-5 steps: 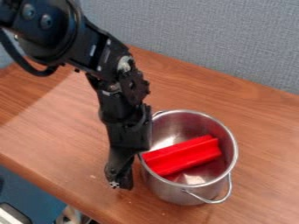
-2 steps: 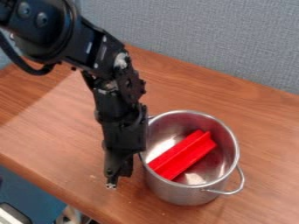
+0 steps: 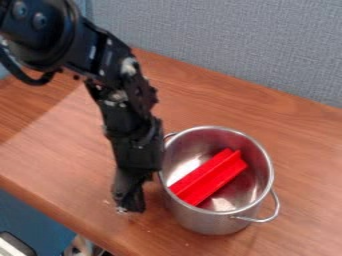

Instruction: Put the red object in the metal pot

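Observation:
The red object (image 3: 209, 179), a bright red long block, lies slanted inside the metal pot (image 3: 261, 205), its far end clear of the far rim. The shiny round pot stands on the wooden table near its front edge, its wire handle hanging at the lower right. My black arm reaches down just left of the pot, and my gripper (image 3: 126, 200) points at the tabletop beside the pot's left wall. Nothing shows between the fingers; they are dark and seen edge-on, so their spread is hard to read.
The brown wooden table (image 3: 67, 130) extends left and back to a grey-blue wall (image 3: 254, 40). Its front edge runs diagonally just below the gripper and pot.
The red block has dropped deeper into the pot and tilted more steeply. The pot's handle swung from the front to the lower right. The arm shifted slightly left, away from the pot.

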You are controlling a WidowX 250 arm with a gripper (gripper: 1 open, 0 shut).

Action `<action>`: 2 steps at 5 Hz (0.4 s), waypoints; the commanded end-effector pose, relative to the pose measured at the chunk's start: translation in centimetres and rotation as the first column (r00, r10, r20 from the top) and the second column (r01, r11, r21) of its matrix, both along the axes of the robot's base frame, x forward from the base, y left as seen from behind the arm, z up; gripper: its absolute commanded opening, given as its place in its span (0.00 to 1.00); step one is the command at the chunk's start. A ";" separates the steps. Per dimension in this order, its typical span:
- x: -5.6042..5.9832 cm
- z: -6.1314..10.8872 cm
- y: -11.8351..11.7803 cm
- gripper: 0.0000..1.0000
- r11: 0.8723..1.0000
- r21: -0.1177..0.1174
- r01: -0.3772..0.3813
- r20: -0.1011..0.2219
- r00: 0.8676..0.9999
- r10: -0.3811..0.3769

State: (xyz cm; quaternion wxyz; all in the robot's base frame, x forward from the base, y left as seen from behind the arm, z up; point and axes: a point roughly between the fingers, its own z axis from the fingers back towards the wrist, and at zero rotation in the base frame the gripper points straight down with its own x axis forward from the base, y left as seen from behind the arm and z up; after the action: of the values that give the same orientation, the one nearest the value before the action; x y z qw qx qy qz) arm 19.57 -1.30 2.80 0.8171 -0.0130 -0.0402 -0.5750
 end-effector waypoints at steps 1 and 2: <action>0.6 0.4 -1.2 1.00 1.000 -0.015 0.024 0.030 0.999 -0.024; 0.8 1.6 -1.6 1.00 1.000 -0.012 -0.002 0.054 0.999 0.003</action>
State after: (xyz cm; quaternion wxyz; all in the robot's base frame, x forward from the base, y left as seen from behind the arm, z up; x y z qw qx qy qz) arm 19.63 -2.68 3.59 0.8191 -0.0124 -0.0478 -0.5715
